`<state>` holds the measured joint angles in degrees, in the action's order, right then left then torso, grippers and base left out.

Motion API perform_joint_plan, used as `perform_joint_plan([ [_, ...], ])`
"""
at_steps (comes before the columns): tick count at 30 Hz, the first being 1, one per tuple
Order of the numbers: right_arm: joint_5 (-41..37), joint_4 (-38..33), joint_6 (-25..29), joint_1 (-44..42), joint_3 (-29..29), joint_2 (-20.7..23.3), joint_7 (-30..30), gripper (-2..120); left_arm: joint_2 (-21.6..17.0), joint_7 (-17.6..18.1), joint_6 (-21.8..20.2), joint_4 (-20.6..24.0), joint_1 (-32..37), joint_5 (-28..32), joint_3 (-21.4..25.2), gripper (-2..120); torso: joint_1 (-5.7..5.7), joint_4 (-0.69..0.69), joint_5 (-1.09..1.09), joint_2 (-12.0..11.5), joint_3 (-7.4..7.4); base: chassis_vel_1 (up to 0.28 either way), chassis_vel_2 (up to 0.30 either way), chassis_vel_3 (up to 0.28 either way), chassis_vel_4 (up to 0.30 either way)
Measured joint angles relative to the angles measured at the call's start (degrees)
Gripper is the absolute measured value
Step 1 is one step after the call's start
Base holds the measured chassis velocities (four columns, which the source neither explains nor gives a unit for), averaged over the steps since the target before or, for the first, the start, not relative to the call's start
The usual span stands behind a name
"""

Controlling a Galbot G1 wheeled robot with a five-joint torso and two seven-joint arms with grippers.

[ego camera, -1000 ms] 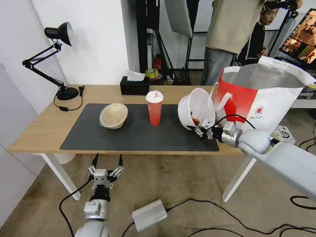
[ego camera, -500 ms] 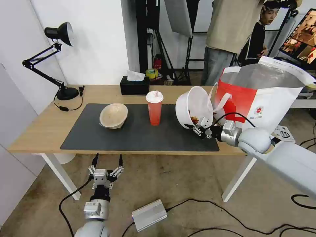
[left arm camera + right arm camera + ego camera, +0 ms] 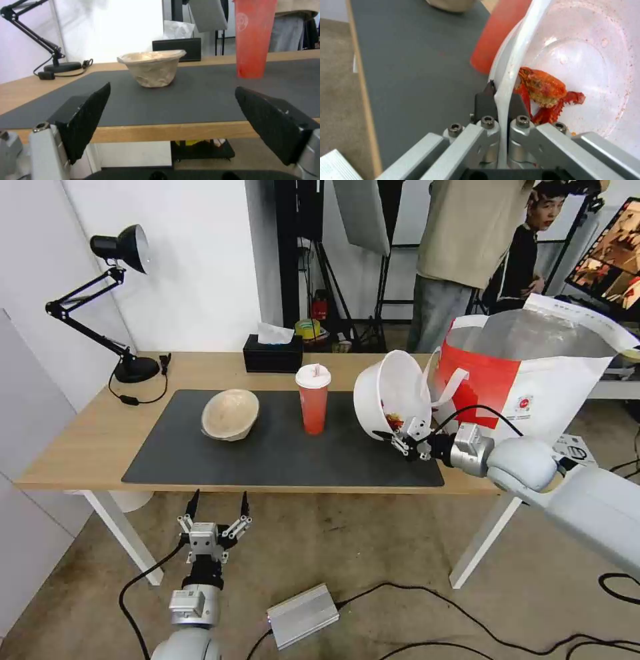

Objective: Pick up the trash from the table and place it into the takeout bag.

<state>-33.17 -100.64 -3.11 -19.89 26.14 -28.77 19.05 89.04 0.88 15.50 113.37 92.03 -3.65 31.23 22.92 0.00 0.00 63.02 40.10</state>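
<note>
My right gripper (image 3: 402, 439) is pinched on the rim of the large white round bowl (image 3: 393, 392), which I am holding tipped on its side above the right end of the dark grey mat (image 3: 280, 447), its opening turned toward the big white-and-red takeout bag (image 3: 533, 380) with the silver foil lining. From the right wrist camera I see the rim clamped thin between the two fingers (image 3: 485, 100) of that gripper (image 3: 502, 97), and a red crayfish shell (image 3: 546, 92) lying inside the bowl (image 3: 586, 62) just beside the pinch (it sits low in the tilted bowl). The bag stands at the right end of the long light-wood bench (image 3: 87, 440), just beside the bowl; I cannot tell whether they touch.

The tall red cup (image 3: 313, 400) with white lid and straw stands upright on the mat, between the white bowl and the beige paper-pulp bowl (image 3: 230, 414), which rests on the mat's left part. A black tissue box (image 3: 272, 355) sits at the bench's far edge behind the cup.

My left gripper (image 3: 217, 511) hangs below the bench's near edge with its fingers spread wide. Through its wrist camera, the pulp bowl (image 3: 152, 67) and the cup (image 3: 254, 37) stand on the mat beyond the parted pads (image 3: 87, 120).
</note>
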Motion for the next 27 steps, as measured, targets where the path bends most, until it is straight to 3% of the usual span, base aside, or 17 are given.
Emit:
perform_joint_plan([
  [15, -1.3, -8.47, -1.25, -1.92, -2.93, 3.7, 0.27, 0, 0.12, 0.0, 0.01, 2.28, 1.94, -0.68, 0.02, 100, 0.0, 0.0, 0.0, 0.01, 0.0, 0.0, 0.0, 0.0, 0.0],
  [27, -2.41, -14.26, -1.68, -5.8, -9.2, 6.99, 0.71, 0, 0.29, 0.02, 0.02, 5.48, 4.13, -1.72, 0.41, 100, 0.0, 0.0, 0.0, 0.01, 0.0, 0.0, 0.0, 0.0, 0.0],
])
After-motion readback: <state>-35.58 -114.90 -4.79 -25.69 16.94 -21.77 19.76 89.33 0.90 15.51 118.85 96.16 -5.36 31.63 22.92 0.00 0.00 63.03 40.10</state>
